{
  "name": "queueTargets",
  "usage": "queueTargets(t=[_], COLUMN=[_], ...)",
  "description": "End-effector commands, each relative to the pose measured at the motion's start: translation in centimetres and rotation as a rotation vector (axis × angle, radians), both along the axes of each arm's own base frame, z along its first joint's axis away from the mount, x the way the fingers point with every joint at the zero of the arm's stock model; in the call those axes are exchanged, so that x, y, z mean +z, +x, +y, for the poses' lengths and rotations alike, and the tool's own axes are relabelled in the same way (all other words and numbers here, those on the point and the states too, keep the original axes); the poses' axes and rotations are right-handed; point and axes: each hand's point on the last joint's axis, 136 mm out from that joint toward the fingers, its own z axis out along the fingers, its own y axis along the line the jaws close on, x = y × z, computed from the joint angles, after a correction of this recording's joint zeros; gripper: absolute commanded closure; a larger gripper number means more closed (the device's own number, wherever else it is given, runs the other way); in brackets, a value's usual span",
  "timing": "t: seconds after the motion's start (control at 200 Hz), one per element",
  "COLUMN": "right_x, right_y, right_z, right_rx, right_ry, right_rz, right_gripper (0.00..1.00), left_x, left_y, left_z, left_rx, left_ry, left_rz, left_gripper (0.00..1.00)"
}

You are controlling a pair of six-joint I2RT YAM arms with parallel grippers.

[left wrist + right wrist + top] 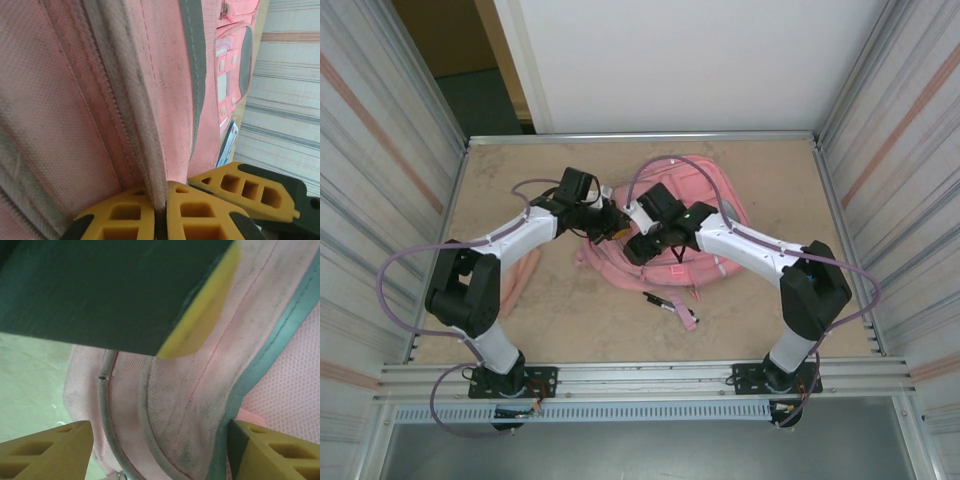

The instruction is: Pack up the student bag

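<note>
**A:** Right, from above, the student bag (705,190) lies mid-table (520,180), a touch toward twelve o'clock, with both arms leaning in over it.

**B:** The left gripper (608,225) is at the bag's nine o'clock edge and the right gripper (638,248) is just beside it, a touch lower. From up there I can't read either set of jaws.

**A:** The left wrist camera settles one. Its yellow fingers (195,210) are pressed together on a ridge of pink fabric beside the zip, clamped on the bag. Out at two o'clock it also catches the front pocket with its white patch (221,85).

**B:** The right wrist camera gives the other: jaws wide apart, one at seven o'clock of the frame and one at five. Grey-trimmed bag fabric runs between them, not pinched. Whether the five o'clock one brushes the trim, I can't tell.

**A:** The overhead view adds a small dark pen-like thing (658,299) on the table, at the bag's six o'clock.
</note>
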Motion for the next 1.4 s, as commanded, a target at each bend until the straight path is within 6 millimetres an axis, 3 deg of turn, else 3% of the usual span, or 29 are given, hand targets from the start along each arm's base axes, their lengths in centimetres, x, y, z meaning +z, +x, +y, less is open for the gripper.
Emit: queueTargets(t=[0.0,0.1,0.18,0.276,0.421,0.561,0.737,0.862,1.002,1.213,1.398], right_x=[-0.3,0.8,1.5,2.0,2.5,3.5,5.3,6.4,6.9,5.8,4.9], right_y=[1.8,2.8,2.2,1.4,1.0,0.9,1.5,2.3,2.5,1.8,1.3], right_z=[-1.4,-2.7,-2.0,-0.9,0.0,0.5,0.5,0.0,0.0,0.8,1.2], right_rx=[-0.056,-0.128,-0.116,-0.090,-0.095,-0.106,-0.130,-0.165,-0.166,-0.153,-0.150], right_ry=[-0.140,-0.222,-0.149,-0.042,0.040,0.103,0.270,0.454,0.577,0.543,0.519], right_rz=[-0.128,-0.241,-0.264,-0.249,-0.211,-0.164,-0.080,0.070,0.172,0.192,0.231], right_gripper=[0.32,0.45,0.69,0.82,0.91,0.98,0.99,1.00,1.00,1.00,1.00], left_x=[2.1,2.3,2.7,3.4,6.0,7.8,5.8,5.7,5.1,2.8,0.8], left_y=[-0.4,-0.6,-0.2,0.6,0.8,-1.8,-7.8,-10.0,-9.2,-8.1,-7.5], left_z=[-1.0,-0.8,-0.3,1.1,4.3,6.3,3.5,2.0,1.1,-2.2,-3.2], left_rx=[-0.047,-0.048,-0.049,-0.024,0.014,-0.006,-0.182,-0.199,-0.183,-0.162,-0.149], left_ry=[-0.079,-0.077,-0.074,-0.070,-0.020,0.146,0.270,0.357,0.401,0.393,0.437], left_rz=[0.003,-0.005,-0.037,-0.094,-0.283,-0.548,-0.771,-0.974,-0.943,-0.843,-0.787], left_gripper=[0.90,0.87,0.75,0.69,0.62,0.59,0.57,0.55,0.54,0.54,0.55])
